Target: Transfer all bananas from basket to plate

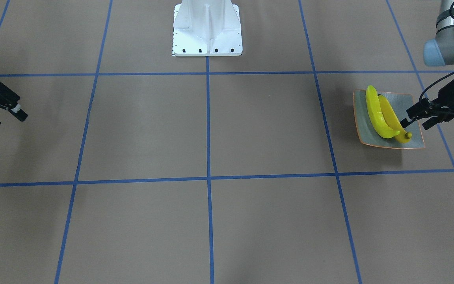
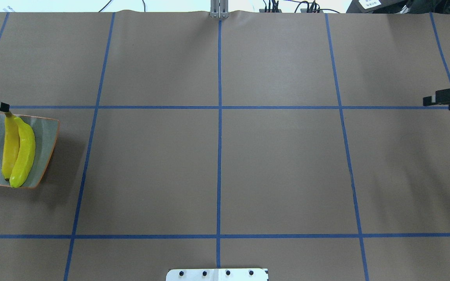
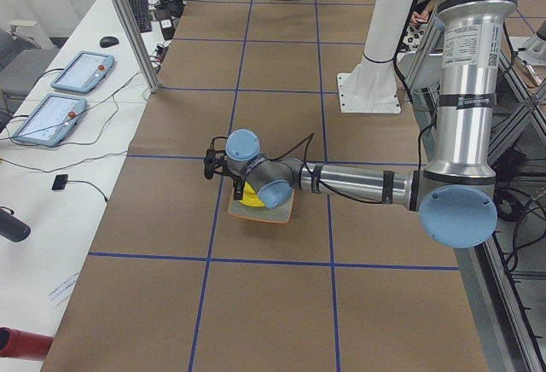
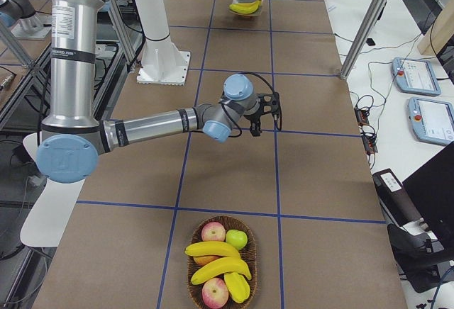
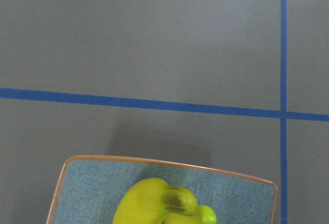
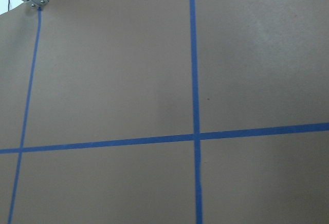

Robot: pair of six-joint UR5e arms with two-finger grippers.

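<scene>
Basket [image 4: 189,275]: is sitting nearest the lens in the exterior right view, at the table end on the robot's right.
Basket bananas [image 4: 213,250]: two are lying across the middle, one just beside the other. A shorter yellow piece [image 4: 237,286] is lying below them; whether it is a banana I cannot tell.
Apples [image 4: 213,232]: are filling the gaps around the bananas, some red and one green.
Plate [image 2: 47,132]: is sitting at the opposite end of the table, well apart from the basket.
Plate bananas [image 2: 25,152]: two are lying side by side and touching, the more orange one [image 2: 10,144] on the outer side.
Left gripper [image 1: 415,119]: is hovering over the plate's edge near the stem ends, jaws apart and gripping nothing.
Right gripper [image 1: 8,118]: is hanging over bare table between basket and plate, jaws spread and empty.
Step in hand: by my judgement a banana is sitting freshly delivered and the task is roughly half done.
Next move: is calling for a reach back to the basket, closing across the middle of the uppermost banana without nudging the apples.
</scene>
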